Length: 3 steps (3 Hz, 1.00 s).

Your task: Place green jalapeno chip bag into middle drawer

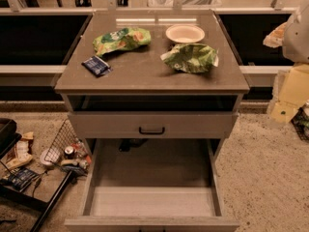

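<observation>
The green jalapeno chip bag (pixel 189 57) lies crumpled on the right of the cabinet top (pixel 145 74), just in front of a white bowl (pixel 185 33). The middle drawer (pixel 152 200) is pulled out toward me below; its pale floor holds only a small black object at the back. A pale grey rounded shape at the upper right edge looks like my arm with the gripper (pixel 295 33). It is to the right of the cabinet, apart from the bag and well above the drawer.
A second green bag with orange-yellow patches (pixel 120 40) and a small dark blue packet (pixel 96 65) lie on the left of the top. A closed drawer front with a black handle (pixel 151 129) sits above the open drawer. A wire basket and clutter (pixel 67 151) stand at the lower left, another wire basket at the right.
</observation>
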Tool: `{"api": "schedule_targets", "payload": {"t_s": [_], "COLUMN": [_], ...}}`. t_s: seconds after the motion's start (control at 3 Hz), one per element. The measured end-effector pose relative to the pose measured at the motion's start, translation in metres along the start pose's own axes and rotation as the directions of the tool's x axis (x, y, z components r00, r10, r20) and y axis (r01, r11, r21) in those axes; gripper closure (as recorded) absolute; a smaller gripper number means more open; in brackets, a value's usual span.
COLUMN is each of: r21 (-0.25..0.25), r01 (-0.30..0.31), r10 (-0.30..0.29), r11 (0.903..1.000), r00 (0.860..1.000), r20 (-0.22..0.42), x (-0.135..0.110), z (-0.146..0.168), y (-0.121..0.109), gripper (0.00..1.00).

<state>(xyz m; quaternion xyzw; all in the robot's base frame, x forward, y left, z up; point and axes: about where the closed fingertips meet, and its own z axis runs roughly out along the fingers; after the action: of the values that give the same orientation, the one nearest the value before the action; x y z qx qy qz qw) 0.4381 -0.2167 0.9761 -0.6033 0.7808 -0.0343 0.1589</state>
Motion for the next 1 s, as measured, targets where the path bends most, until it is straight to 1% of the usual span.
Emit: {"api": "schedule_targets", "payload": {"t_s": [0.33,0.67,1.0], "r21": [0.008,0.037,0.107], "r01": [-0.002,-0.005,0.008], "r10": [0.002,0.002,-0.026], "r11": [1.0,0.9993,0.9942], "r00": [1.0,0.998,0.986], "r20": [0.006,0.062,0.166], "x": [-0.001,-0.015,-0.052], "z": [0.0,0.019,0.053], "y": [-0.002,-0.024,-0.081], "gripper": [0.0,0.0,0.0]}}
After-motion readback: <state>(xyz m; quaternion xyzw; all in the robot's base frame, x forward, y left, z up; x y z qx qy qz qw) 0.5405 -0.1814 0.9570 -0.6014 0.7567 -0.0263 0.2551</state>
